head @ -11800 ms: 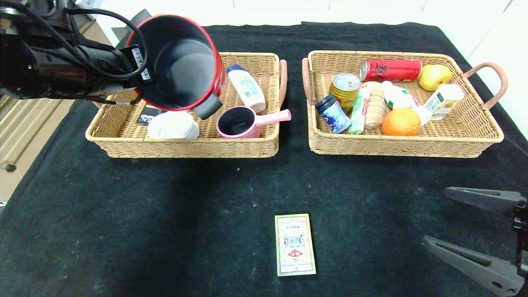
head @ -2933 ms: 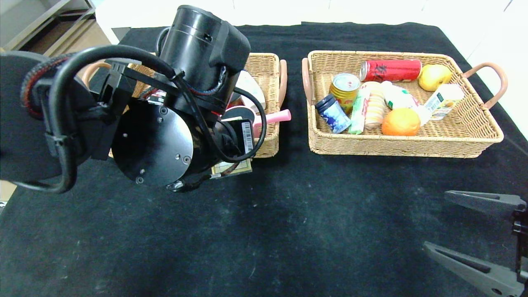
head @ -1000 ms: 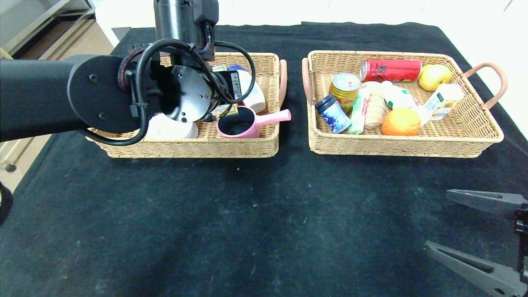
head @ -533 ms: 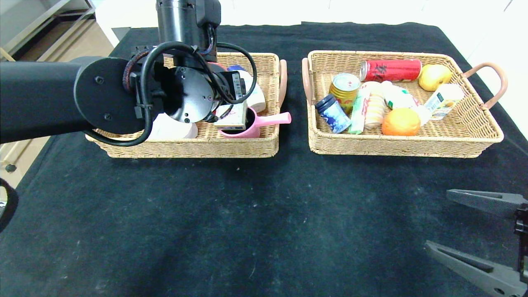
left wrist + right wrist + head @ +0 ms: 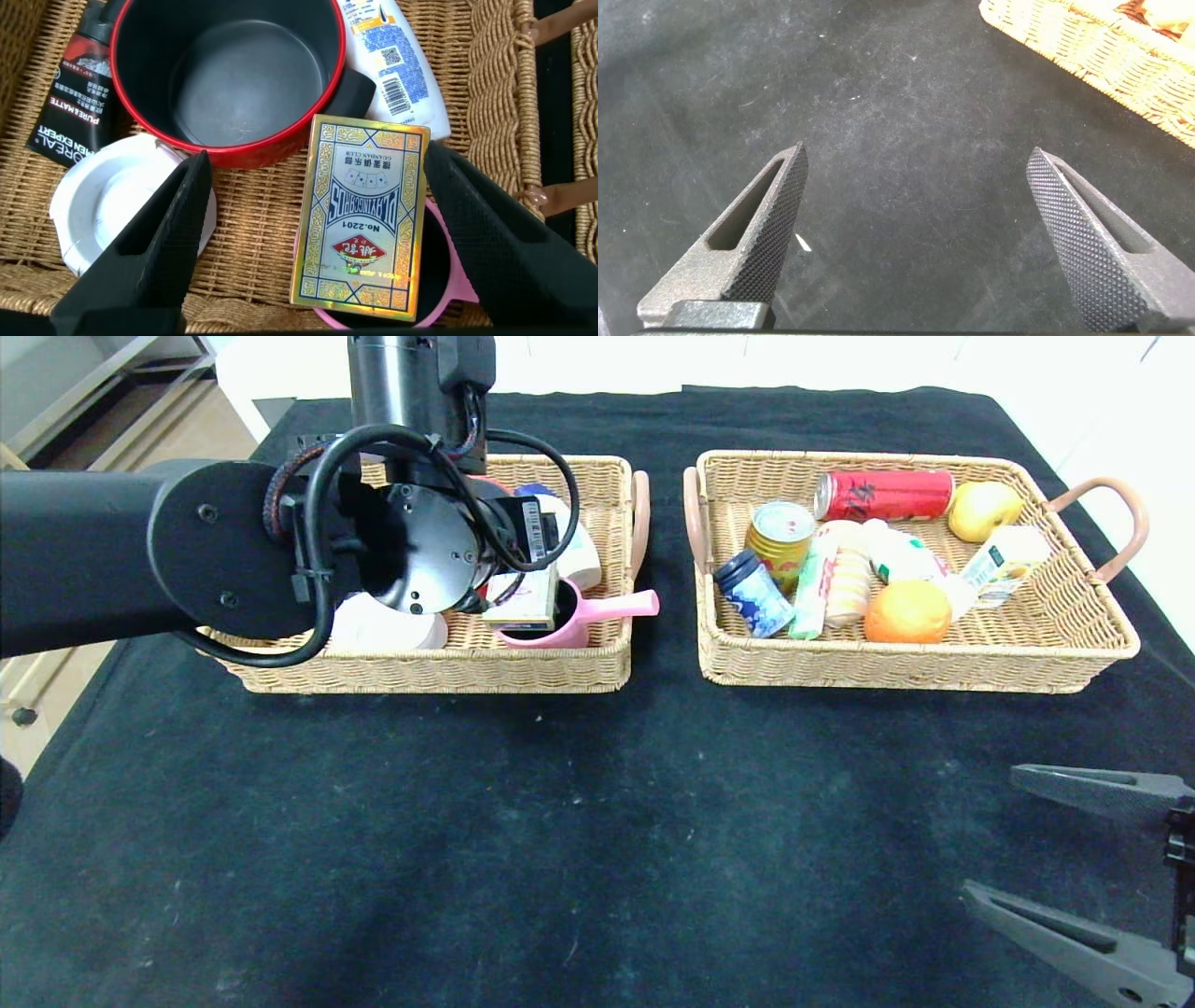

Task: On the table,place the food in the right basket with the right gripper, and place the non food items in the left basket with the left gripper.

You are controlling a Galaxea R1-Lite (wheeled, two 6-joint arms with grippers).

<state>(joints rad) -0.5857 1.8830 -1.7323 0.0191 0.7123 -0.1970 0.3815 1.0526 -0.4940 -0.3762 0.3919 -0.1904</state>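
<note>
Nearest the robot, at about four o'clock on the counter point(image 5: 597, 821) draped in black fuzzy cloth, the right gripper point(image 5: 1083, 873) waits parked above bare cloth, its two dark textured fingers spread wide and holding nothing, apparently idle because no food is left outside a tray.

Beyond it, at about one o'clock, the right basket point(image 5: 915, 667), a rectangular tan wicker tray with brown loop handles, holds the food: a gold can with a silver top point(image 5: 780, 530), a stack of round beige biscuits point(image 5: 848, 581), a small blue-lidded jar point(image 5: 752, 593), a red drink can point(image 5: 885, 495), an orange point(image 5: 907, 612) and a yellow fruit point(image 5: 982, 510), among other packets.

At about eleven o'clock, the left gripper point(image 5: 318, 233) hangs over the matching left basket point(image 5: 439, 672), its long black fingers released and standing well clear on either side of the flat beige card box with a red emblem point(image 5: 363, 212). The box lies loose, propped across the rim of a small pink saucepan point(image 5: 560, 616) and just beside the red pot with a dark grey inside point(image 5: 229, 79), likely because the crowded tray leaves little flat floor. A white bottle point(image 5: 397, 61), a round white lid point(image 5: 112, 210) and a black packet point(image 5: 79, 89) share the tray.

With nothing visible on the open cloth, the sorting looks essentially finished.
</note>
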